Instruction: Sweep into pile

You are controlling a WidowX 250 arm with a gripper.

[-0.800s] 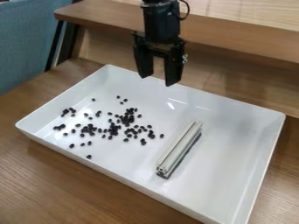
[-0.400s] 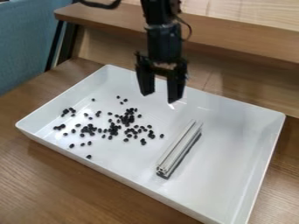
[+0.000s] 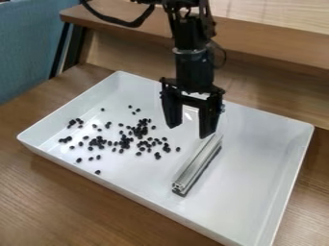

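Status on the sweep: no proper pile as I see it. Beans [image 3: 125, 143] are in the left half of the tray [image 3: 250, 158], loosely scattered. There's a denser clump or two toward the middle of the spread, with strays on all sides: a few toward the tray's far wall, a few by its left end, one close to the near wall. I'd call it early, with most of the gathering left to do.

Bar [image 3: 198, 162] lies on the tray floor, right of the beans and apart from them, running at a slant from near wall toward far wall. Presumably the sweeping tool. Not picked up. Gripper [image 3: 189, 131] hangs over the tray, by the bar's far end, fingers pointing down. They're spread wide, nothing held. Can't tell how high the tips sit above the bar. Next is likely a grasp on it, then pushes from the outer beans inward. Risk: grip off-centre and the bar could twist in a stroke.

Materials: tray is glossy white, looks like hard plastic, rectangular, low walls, rounded corners, light glinting off the floor. Bar is straight, pale grey, metal-looking, grooved lengthwise, notched end face. Beans are small black ovals, should roll easily. Table [image 3: 64, 206] under the tray is brown wood grain.
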